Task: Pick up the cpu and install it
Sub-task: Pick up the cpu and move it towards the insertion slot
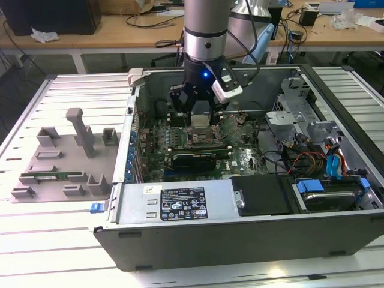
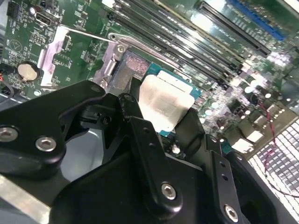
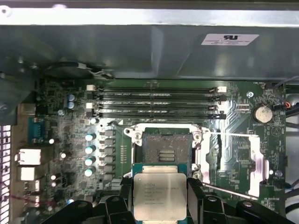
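Gleaming silvery square cpu (image 3: 160, 196), green-rimmed, between black jaws.

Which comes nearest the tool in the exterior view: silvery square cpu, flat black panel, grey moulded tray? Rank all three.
1. The silvery square cpu: held in the tool.
2. The flat black panel: inside the computer case, toward the exterior view's right.
3. The grey moulded tray: outside the case, on the exterior view's left.
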You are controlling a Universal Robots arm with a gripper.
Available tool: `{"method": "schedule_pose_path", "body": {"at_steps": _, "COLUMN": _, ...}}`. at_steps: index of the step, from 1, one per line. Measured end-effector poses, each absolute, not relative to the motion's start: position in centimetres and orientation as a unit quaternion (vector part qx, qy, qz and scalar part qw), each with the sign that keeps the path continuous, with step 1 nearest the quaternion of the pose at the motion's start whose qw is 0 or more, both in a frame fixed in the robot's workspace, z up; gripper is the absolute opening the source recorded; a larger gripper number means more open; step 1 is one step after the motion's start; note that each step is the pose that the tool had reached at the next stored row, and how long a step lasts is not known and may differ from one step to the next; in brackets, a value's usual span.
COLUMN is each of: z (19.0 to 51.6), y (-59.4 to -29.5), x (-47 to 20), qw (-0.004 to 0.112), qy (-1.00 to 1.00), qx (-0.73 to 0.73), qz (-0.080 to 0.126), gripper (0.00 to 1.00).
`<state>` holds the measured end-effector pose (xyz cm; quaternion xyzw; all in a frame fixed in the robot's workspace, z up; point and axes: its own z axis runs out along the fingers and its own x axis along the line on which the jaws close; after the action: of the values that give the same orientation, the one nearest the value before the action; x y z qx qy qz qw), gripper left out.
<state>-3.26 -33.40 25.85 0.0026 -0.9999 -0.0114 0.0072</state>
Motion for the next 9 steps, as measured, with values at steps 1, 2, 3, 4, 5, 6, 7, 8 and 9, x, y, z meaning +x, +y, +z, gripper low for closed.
{"method": "schedule_pose_path", "body": {"at_steps": 1, "z": 25.7, "y": -33.29, "x": -3.11, "qw": 0.007, "qy": -1.0, "qx": 0.003, "qz": -0.011, "gripper": 0.55}}
{"method": "schedule_pose_path", "body": {"at_steps": 2, "z": 25.56, "y": -33.19, "x": -3.02, "qw": 0.007, "qy": -1.0, "qx": 0.003, "qz": -0.011, "gripper": 0.55}}
{"method": "schedule_pose_path", "body": {"at_steps": 3, "z": 25.4, "y": -33.05, "x": -2.9, "qw": 0.007, "qy": -1.0, "qx": 0.003, "qz": -0.011, "gripper": 0.55}}
{"method": "schedule_pose_path", "body": {"at_steps": 4, "z": 25.31, "y": -32.99, "x": -2.83, "qw": 0.007, "qy": -1.0, "qx": 0.003, "qz": -0.011, "gripper": 0.55}}
{"method": "schedule_pose_path", "body": {"at_steps": 5, "z": 25.14, "y": -32.9, "x": -2.73, "qw": 0.007, "qy": -1.0, "qx": 0.003, "qz": -0.011, "gripper": 0.55}}
{"method": "schedule_pose_path", "body": {"at_steps": 6, "z": 25.04, "y": -32.84, "x": -2.68, "qw": 0.007, "qy": -1.0, "qx": 0.003, "qz": -0.011, "gripper": 0.55}}
{"method": "schedule_pose_path", "body": {"at_steps": 7, "z": 24.96, "y": -32.8, "x": -2.64, "qw": 0.007, "qy": -1.0, "qx": 0.003, "qz": -0.012, "gripper": 0.55}}
{"method": "schedule_pose_path", "body": {"at_steps": 8, "z": 24.91, "y": -32.78, "x": -2.61, "qw": 0.008, "qy": -1.0, "qx": 0.003, "qz": -0.012, "gripper": 0.55}}
{"method": "schedule_pose_path", "body": {"at_steps": 9, "z": 24.91, "y": -32.78, "x": -2.61, "qw": 0.008, "qy": -1.0, "qx": 0.003, "qz": -0.012, "gripper": 0.55}}
